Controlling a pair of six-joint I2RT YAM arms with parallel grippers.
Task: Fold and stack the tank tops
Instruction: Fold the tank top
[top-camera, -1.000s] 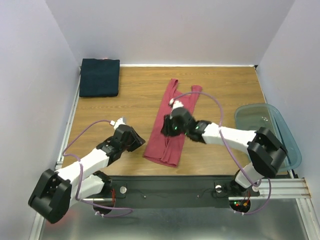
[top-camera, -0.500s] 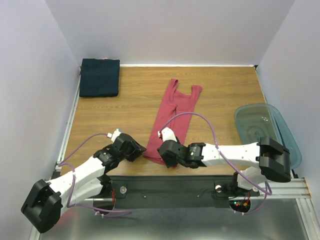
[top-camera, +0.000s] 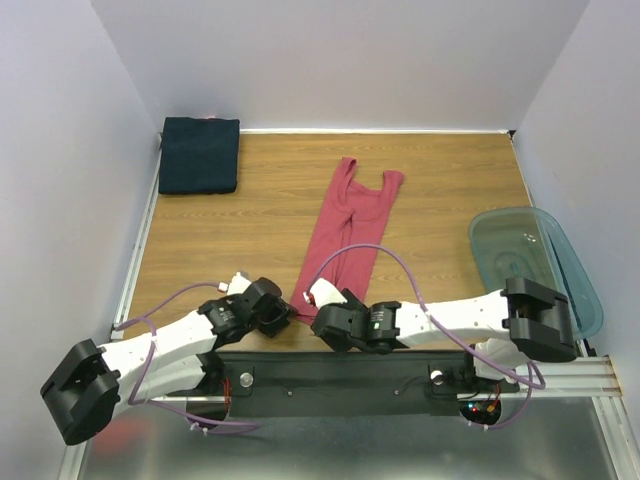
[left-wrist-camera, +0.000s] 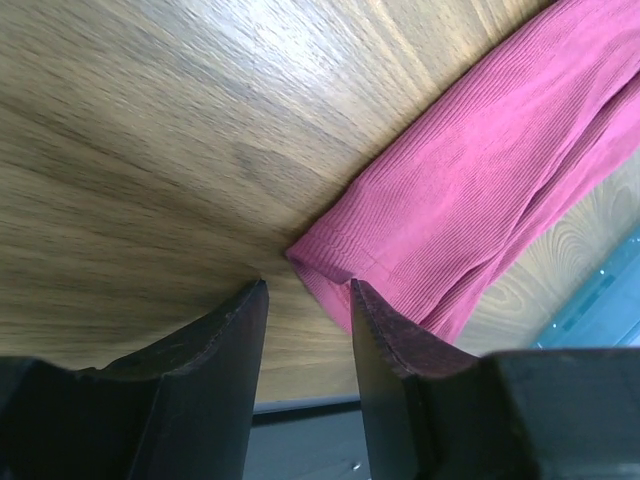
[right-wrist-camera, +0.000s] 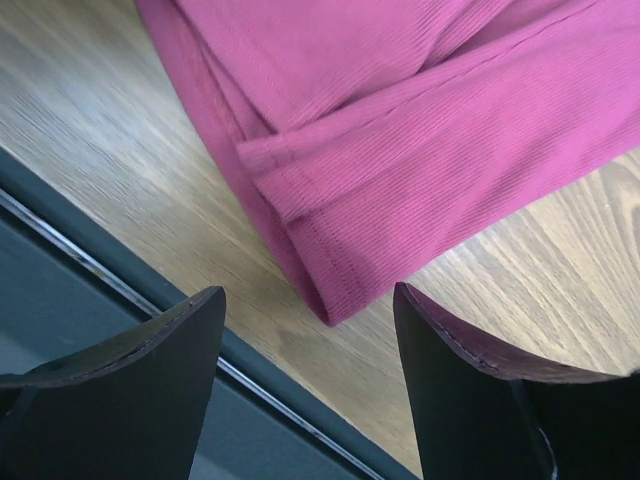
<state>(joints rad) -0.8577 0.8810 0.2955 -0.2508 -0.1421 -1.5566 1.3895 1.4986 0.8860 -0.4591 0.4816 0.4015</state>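
Both my claws are parked at the near hem of the red tank top (top-camera: 345, 235). It lies on the table (top-camera: 250, 230) as one long narrow strip, with the straps at its far end.

My left claw (left-wrist-camera: 305, 290) is at the hem's left corner with the jaws partly apart and nothing in them. The corner sits just ahead of the tips. My right claw (right-wrist-camera: 310, 295) hangs over the hem's right corner, jaws spread wide, also empty.

I figure that's the reason for this spot: one claw per corner, so I can pinch the hem and carry it toward the straps without skewing it.

The navy tank top (top-camera: 199, 155) is a neat rectangle well off to the red one's far left, probably where the stack goes. The plastic tub (top-camera: 575, 280) sits off to its right, out of the way.
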